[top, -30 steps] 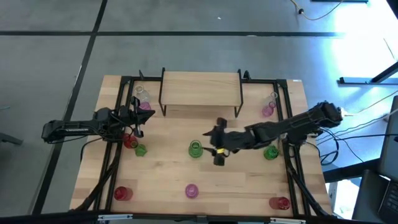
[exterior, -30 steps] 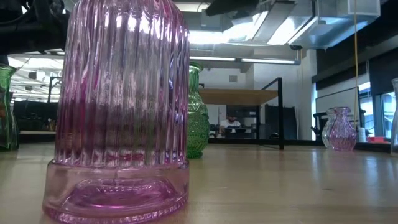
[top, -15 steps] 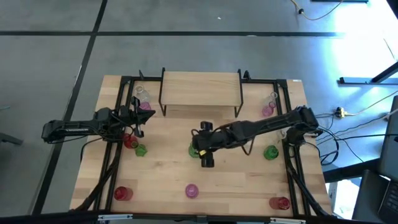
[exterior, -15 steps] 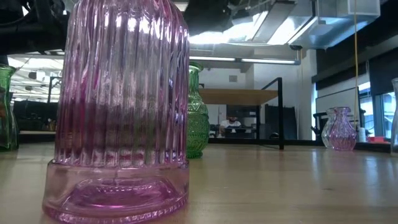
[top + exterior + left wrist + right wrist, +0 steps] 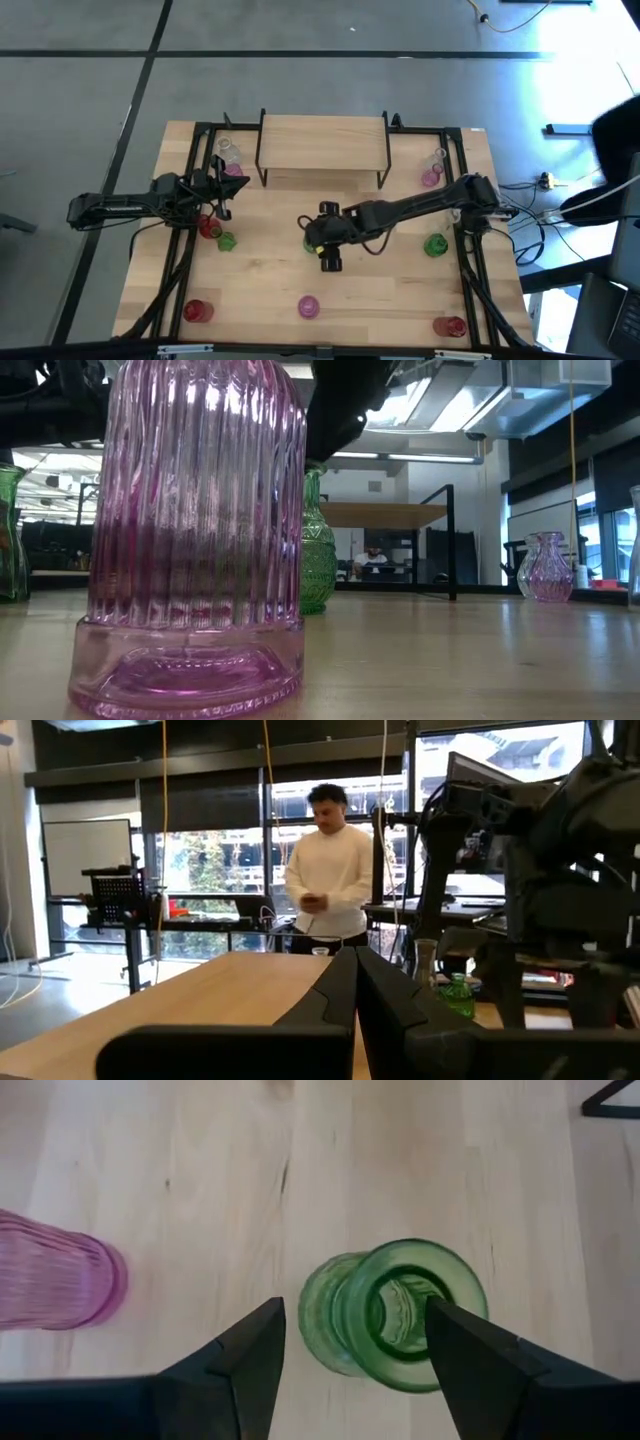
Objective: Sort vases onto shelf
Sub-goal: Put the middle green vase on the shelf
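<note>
On the left of the surface (image 5: 400, 300), left end effector (image 5: 222, 196) sits parked, fingers (image 5: 345, 995) pressed together, nothing between them. Around it: clear vase (image 5: 229, 152), pink vase (image 5: 235, 171), red vase (image 5: 209, 228), small green vase (image 5: 226, 241); another red vase (image 5: 196, 311) at the near-left corner. All vases look empty. No readable labels or writing anywhere.

Mid-surface: shelf (image 5: 323, 141) stands at the far edge, top bare. Right end effector (image 5: 316, 238) hangs over the centre green vase (image 5: 395, 1316), fingers (image 5: 250, 1355) part open either side of its mouth, not touching the glass; overhead that vase is mostly hidden under the arm. Ribbed pink vase (image 5: 308, 306) near the front edge stands large in the left half of the low view, leaving much of the scene visible to its right.

Right: clear vase (image 5: 439, 157) and pink vase (image 5: 431, 178) far right, green vase (image 5: 435, 245) mid, red vase (image 5: 453, 326) near-right corner. A person (image 5: 330, 870) stands in the room behind.
</note>
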